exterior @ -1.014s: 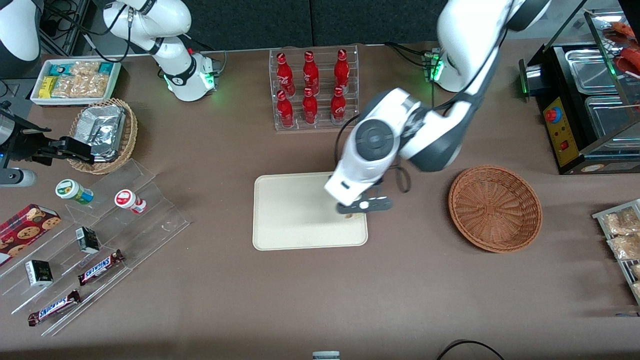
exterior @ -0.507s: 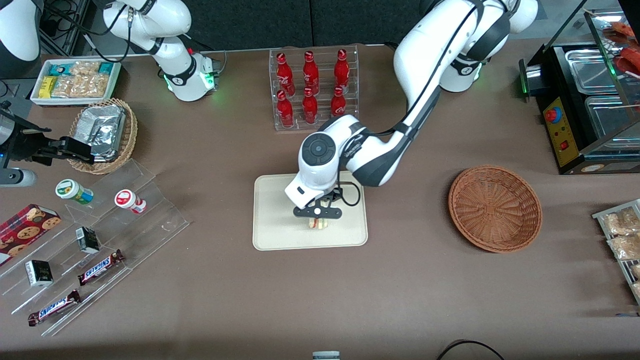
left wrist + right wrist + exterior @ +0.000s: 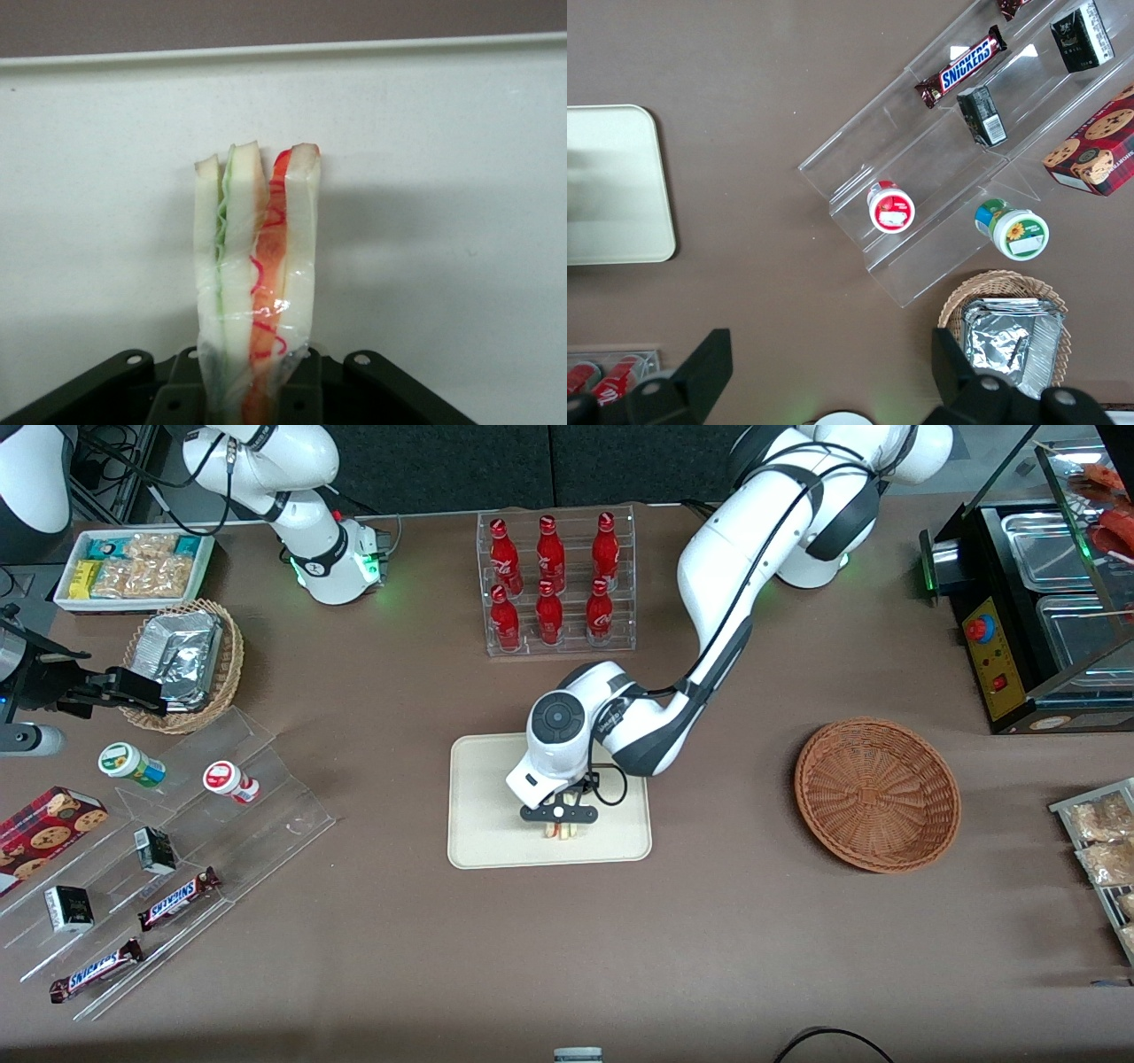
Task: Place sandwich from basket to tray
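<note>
Brown tabletop (image 3: pixel 709 921) bears tray (image 3: pixel 483 837); gripper (image 3: pixel 559 825) holds sandwich (image 3: pixel 257 274).

Sandwich (image 3: pixel 257 283): you see pale white bread, with a green layer and a red-orange layer squiggled in red.
Tray (image 3: pixel 483 779): plain cream-white.
Basket (image 3: pixel 877 793): reddish-brown weave.
Gripper (image 3: pixel 559 825): black, just above the tray, on your white-and-dark-grey arm.
Counter (image 3: pixel 709 939): flat brown.
Bottles (image 3: pixel 549 580): red with white lettering.
</note>
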Motion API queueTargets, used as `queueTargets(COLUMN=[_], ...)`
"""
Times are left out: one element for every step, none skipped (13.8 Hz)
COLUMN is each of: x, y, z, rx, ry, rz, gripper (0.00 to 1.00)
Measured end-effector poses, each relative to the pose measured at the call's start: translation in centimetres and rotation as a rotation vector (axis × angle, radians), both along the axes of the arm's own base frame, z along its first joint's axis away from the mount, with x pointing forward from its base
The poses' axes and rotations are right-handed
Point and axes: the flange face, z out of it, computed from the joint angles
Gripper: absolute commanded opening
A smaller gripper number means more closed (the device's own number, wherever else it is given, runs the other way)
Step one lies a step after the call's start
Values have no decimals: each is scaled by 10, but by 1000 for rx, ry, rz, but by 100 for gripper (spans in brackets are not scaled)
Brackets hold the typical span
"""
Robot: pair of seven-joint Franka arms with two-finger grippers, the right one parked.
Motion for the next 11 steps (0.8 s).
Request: queueTargets(x=[0,0,1,2,3,7,13,23,36,50,61], y=[0,0,0,0,0,2,5,12,24,43,65], z=[1,1,1,2,4,8,17,34,57,86,118], rx=[-2,-2,-2,-3,-4,-5,-4,-5,-3,8,24], ry=[-1,-1,-2,-4,-7,-12,-17,-26,-33,-32,-21], rz=[9,14,17,21,25,31,43,62,84,112,133], gripper=[40,99,100,100,100,100,100,100,100,100,100])
